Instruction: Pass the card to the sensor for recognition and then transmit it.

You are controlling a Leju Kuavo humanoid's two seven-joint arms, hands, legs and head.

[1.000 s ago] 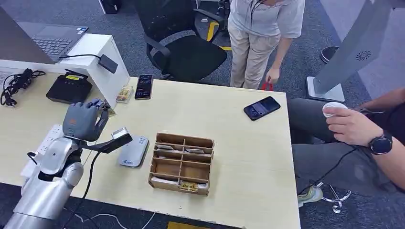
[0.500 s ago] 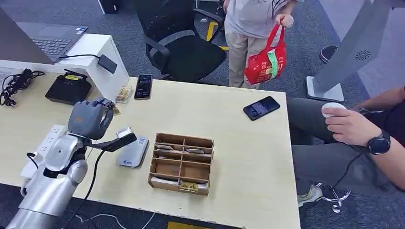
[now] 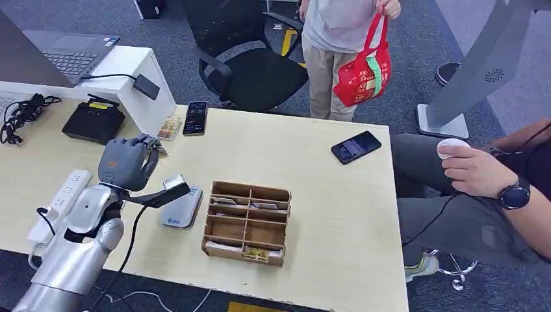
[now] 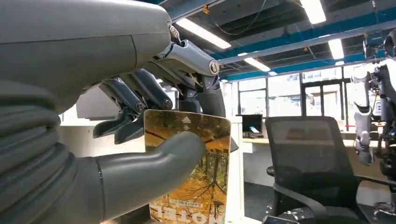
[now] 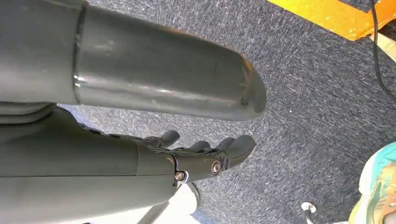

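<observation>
One card (image 4: 196, 163), printed with autumn trees, sits pinched between the thumb and curled fingers (image 4: 140, 95) of the left hand (image 3: 127, 162) at left centre of the head view.

Lower in the frame, just right of the hand, the grey sensor (image 3: 182, 207) lies flat on the table (image 3: 325, 175), with a wooden tray (image 3: 247, 222) of compartments beside it at centre. Two phones (image 3: 195, 117) (image 3: 355, 146) rest near the table's far edge. At top, a person (image 3: 338, 39) holds a red bag (image 3: 364, 71); at right, a seated person's hand (image 3: 474, 170) holds a white cup (image 3: 452, 147). Over grey carpet, the right hand (image 5: 205, 156) hangs with fingers loosely apart, holding nothing.
</observation>
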